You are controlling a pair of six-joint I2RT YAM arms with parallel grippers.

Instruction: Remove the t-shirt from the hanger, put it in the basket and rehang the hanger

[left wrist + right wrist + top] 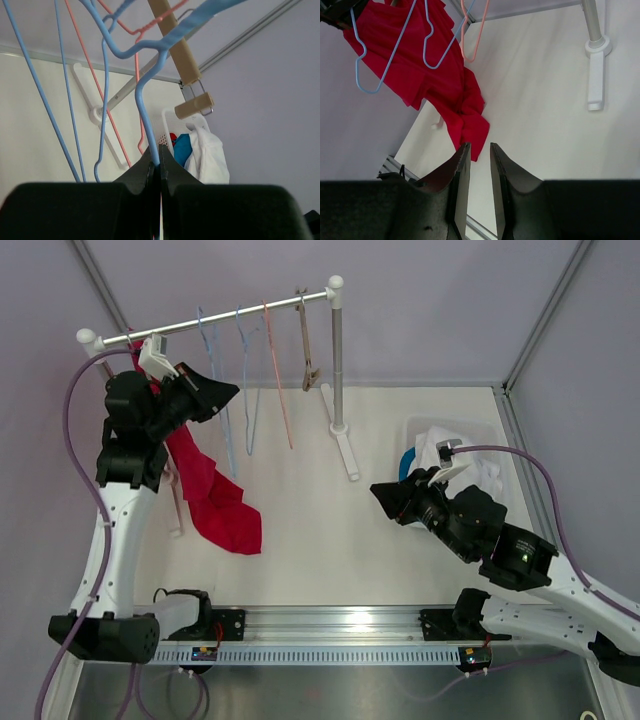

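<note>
A clothes rail (215, 325) spans the back left of the table (330, 540), with the t-shirt (215, 495) hanging at its left end, bare hangers (245, 380) to the right of that, and a clothes-filled basket (480, 430) at the far right.

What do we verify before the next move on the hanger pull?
1. Left gripper closed on the blue hanger: ok, the wire runs between the shut fingers.
2. Held hanger is the one carrying the red t-shirt: cannot tell, the left arm hides the shirt's top.
3. Right gripper free to grab: ok, jaws partly open with nothing between them.
4. Right gripper at the shirt: not ok, it hovers over bare table, well apart from the fabric.
5. Shirt hanging clear: cannot tell, its lower end seems to rest on the table.
</note>
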